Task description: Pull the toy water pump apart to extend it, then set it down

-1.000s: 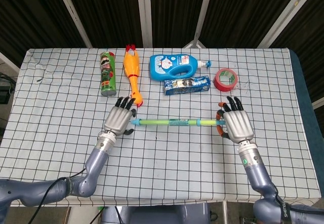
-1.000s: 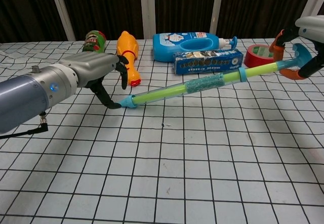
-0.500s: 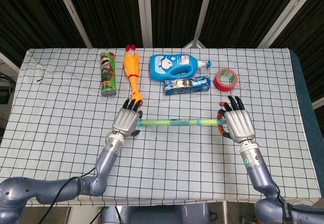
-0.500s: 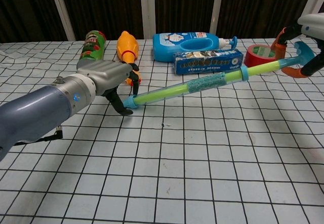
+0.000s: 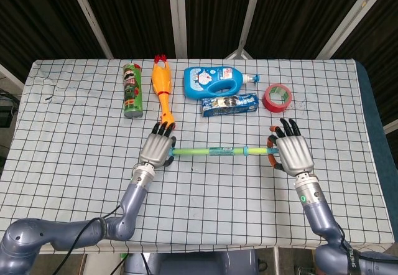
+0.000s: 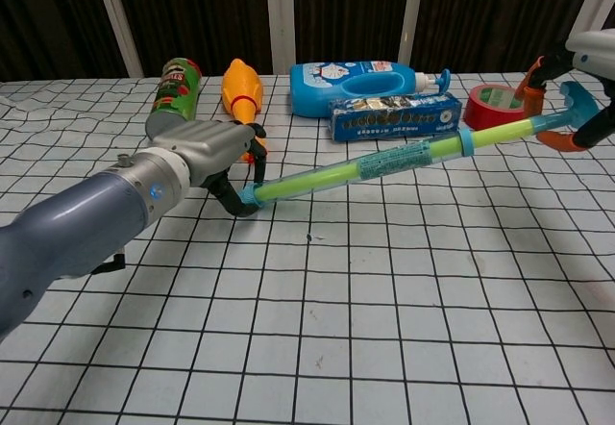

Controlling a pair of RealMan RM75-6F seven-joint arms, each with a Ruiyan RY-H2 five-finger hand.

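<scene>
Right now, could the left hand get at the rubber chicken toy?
Probably yes: the left hand sits just below the rubber chicken toy with nothing between them, but it is holding the toy water pump's end.

the left hand [image 5: 158, 149] lay palm down with its fingers curled around one end of the toy water pump [image 5: 211, 152]. the right hand [image 5: 291, 152] held the other end, raised a little, arm reaching forward.
</scene>
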